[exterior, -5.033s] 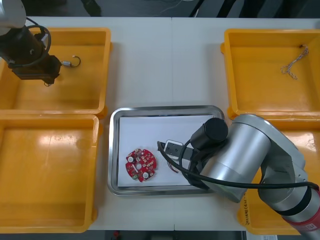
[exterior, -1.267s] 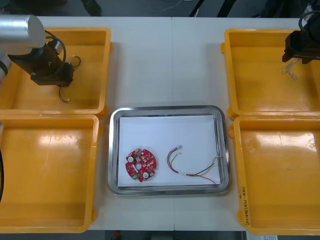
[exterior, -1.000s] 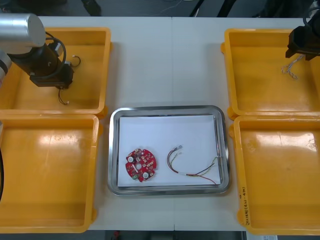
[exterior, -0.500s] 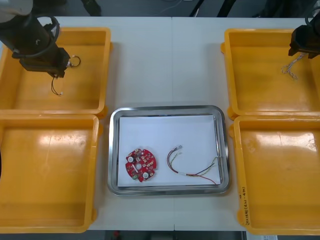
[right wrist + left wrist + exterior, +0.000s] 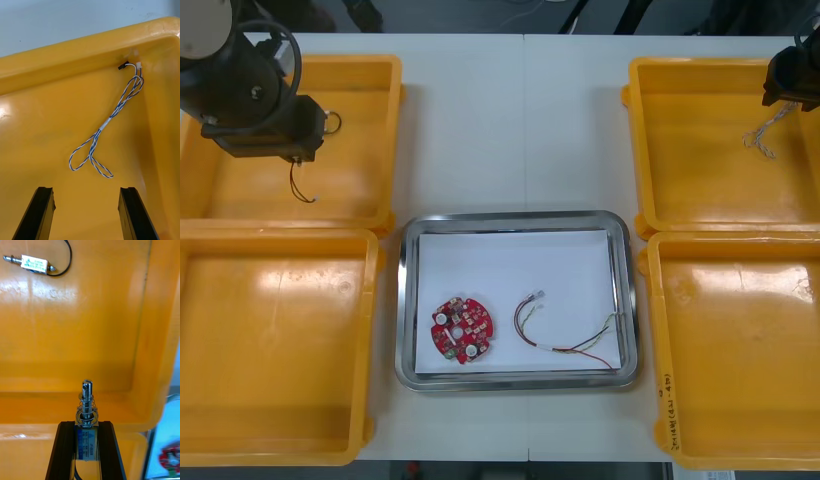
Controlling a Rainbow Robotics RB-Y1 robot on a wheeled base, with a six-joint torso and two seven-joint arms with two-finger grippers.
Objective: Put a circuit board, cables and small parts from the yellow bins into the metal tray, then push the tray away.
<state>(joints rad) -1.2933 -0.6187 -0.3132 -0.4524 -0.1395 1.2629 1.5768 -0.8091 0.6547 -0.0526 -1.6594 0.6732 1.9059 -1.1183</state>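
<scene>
The small metal part (image 5: 87, 405), a sprung plunger with a labelled body, sits clamped between the fingers of the left claw (image 5: 86, 426). Its black lead (image 5: 296, 188) dangles above the floor of the yellow bin (image 5: 350, 185) at ten o'clock on the desk. A second such part (image 5: 35, 263) lies loose in that bin. The step in hand appears to be carrying the gripped part across. The next move calls for a swing toward four o'clock, clearing the bin's wall, to the metal tray (image 5: 408, 300) at the desk's near middle, where the red circuit board (image 5: 462, 329) and the red and yellow cable (image 5: 565, 338) already lie. At two o'clock the right claw (image 5: 86, 191) hovers wide open over the twisted blue and white cable (image 5: 108, 122) in the right-hand bin (image 5: 700, 175). A descent and a pinch seem due there, though its height above the cable is hard to judge.
</scene>
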